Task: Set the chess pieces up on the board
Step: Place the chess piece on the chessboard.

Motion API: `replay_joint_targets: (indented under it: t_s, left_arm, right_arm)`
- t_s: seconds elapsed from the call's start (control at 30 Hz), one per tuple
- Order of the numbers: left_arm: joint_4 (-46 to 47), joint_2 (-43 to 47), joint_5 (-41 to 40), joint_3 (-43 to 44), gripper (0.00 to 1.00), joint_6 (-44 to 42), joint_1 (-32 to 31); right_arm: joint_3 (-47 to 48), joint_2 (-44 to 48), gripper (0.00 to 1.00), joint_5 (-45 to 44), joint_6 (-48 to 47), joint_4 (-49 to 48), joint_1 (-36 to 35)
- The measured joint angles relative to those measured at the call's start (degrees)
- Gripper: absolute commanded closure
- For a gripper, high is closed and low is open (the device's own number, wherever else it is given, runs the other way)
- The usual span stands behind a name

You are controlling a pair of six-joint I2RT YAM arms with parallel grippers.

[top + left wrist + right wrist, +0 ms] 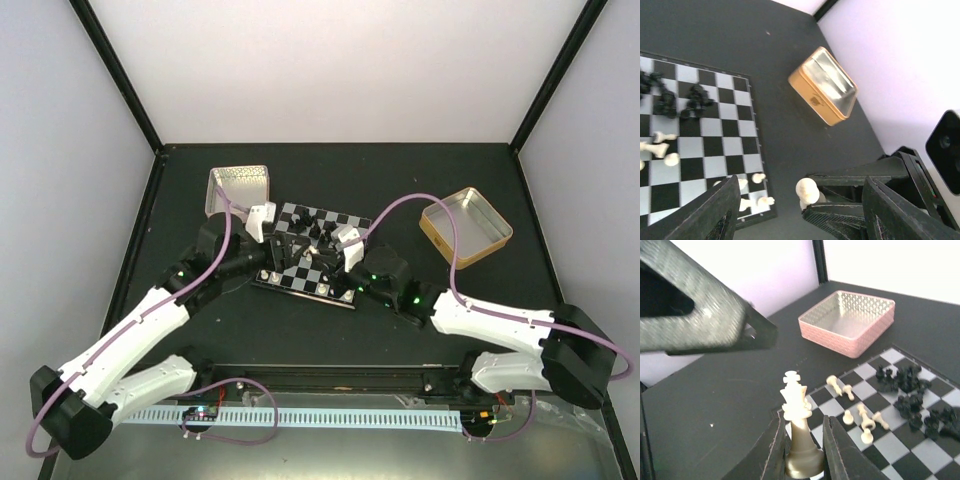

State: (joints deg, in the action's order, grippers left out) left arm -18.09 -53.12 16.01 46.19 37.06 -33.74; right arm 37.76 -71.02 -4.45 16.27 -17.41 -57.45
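The pink tin (826,335) sits on the bench (420,170) at the far left, just off the far-left corner of the board (722,127). The left gripper (800,187) reaches in over the board's left half, its jaws spread wide with nothing between its own fingers (715,215). The board lies slightly skewed in the middle of the bench, its thin dark edge showing all round. Black pieces (670,97) huddle in a loose cluster on its far rows, and several cream pieces (660,145) lie tipped over on squares nearer the middle and along one edge. The right gripper (802,440) hangs over the board's right side, jaws pinching the base of a tall cream piece (796,405) that lies sideways. I cannot tell whether the piece touches anything below. The gold tin (812,102) rests well apart to the right, with bare bench between it and the board's edge. More open bench runs along the far side.
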Motion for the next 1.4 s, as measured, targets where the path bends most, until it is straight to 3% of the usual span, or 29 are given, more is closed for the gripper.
replay_joint_targets:
  t_s: [0.1, 0.47, 0.73, 0.87, 0.97, 1.17, 1.4]
  left_arm:
    - [2.4, -0.6, 4.7, -0.4, 0.37, 0.0, 0.3]
    - [3.7, -3.6, 14.9, -0.6, 0.74, 0.6, 1.9]
    - [3.6, -5.5, 20.6, -0.6, 0.69, -0.2, 2.5]
    - [3.3, -6.2, 22.2, -0.6, 0.81, -0.7, 2.5]
    - [3.1, -6.3, 22.1, -0.6, 0.9, -1.2, 2.7]
    - [2.7, -6.3, 21.4, -0.5, 0.91, -2.1, 2.9]
    - [-2.4, -3.5, 10.5, -0.5, 0.89, -4.3, 2.9]
  right_arm:
    - [0.0, 1.0, 0.9, 1.1, -1.8, -1.4, 0.0]
    - [-1.4, 1.9, 0.9, 5.6, -6.0, -2.9, 0.0]
    - [-1.5, 2.4, 0.89, 6.1, -6.4, -2.8, 0.0]
    - [-1.4, 2.4, 0.89, 6.1, -6.4, -2.7, 0.0]
    - [-1.4, 2.4, 0.82, 6.1, -6.4, -2.8, 0.0]
    - [-1.1, 2.4, 0.51, 4.9, -5.1, -1.4, 0.0]
    - [-1.3, 3.8, 0.37, 2.8, -2.9, 1.9, 0.0]
